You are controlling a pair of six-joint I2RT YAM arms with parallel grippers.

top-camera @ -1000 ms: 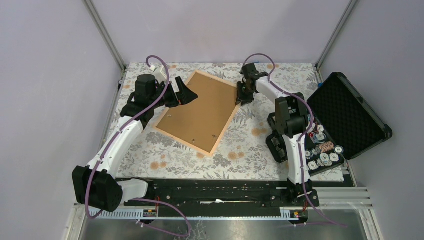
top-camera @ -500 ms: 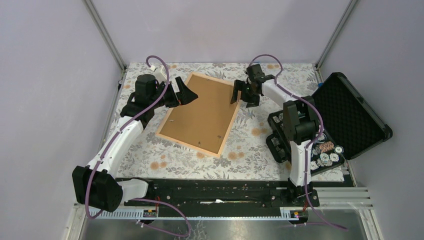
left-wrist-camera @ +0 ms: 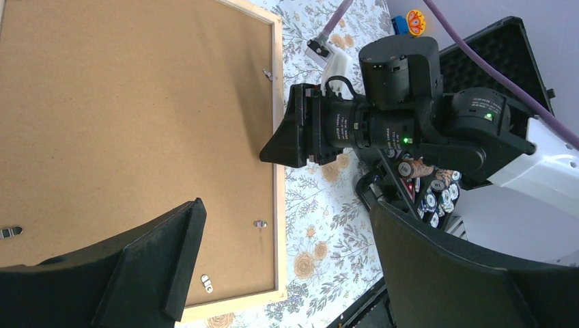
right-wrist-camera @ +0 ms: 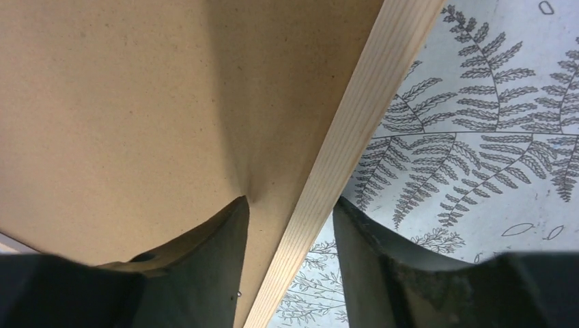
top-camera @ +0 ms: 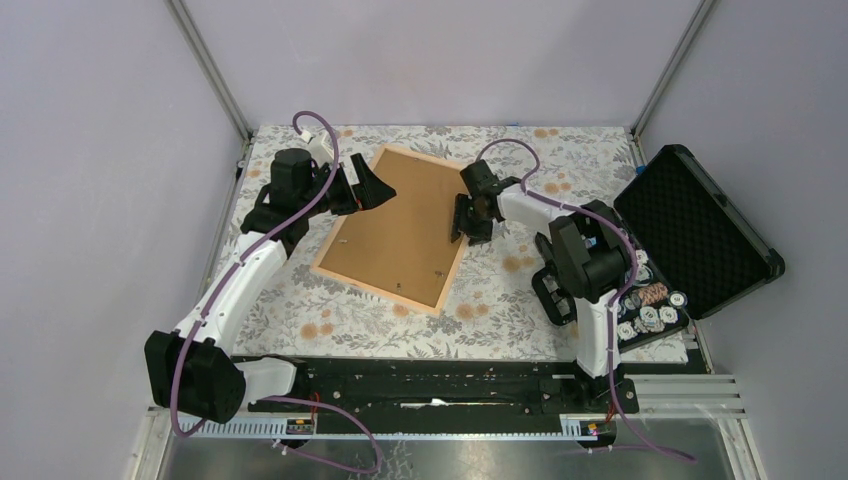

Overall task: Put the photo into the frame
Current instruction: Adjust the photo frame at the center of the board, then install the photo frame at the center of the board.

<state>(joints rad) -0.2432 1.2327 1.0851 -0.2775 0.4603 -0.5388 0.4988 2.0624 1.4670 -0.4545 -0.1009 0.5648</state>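
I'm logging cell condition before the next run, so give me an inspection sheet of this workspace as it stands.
Surface: floral-print cover, flat.
Job's things: frame lies face down; brown backing board sits inside its rails.
Clutter: open black foam-lined case with small round parts, right side.
Grippers: left gripper open over the frame's left edge; right gripper jaws open, straddling the right rail.
Cables: purple cables loop along both arms.
Surroundings: plain walls, metal corner posts.
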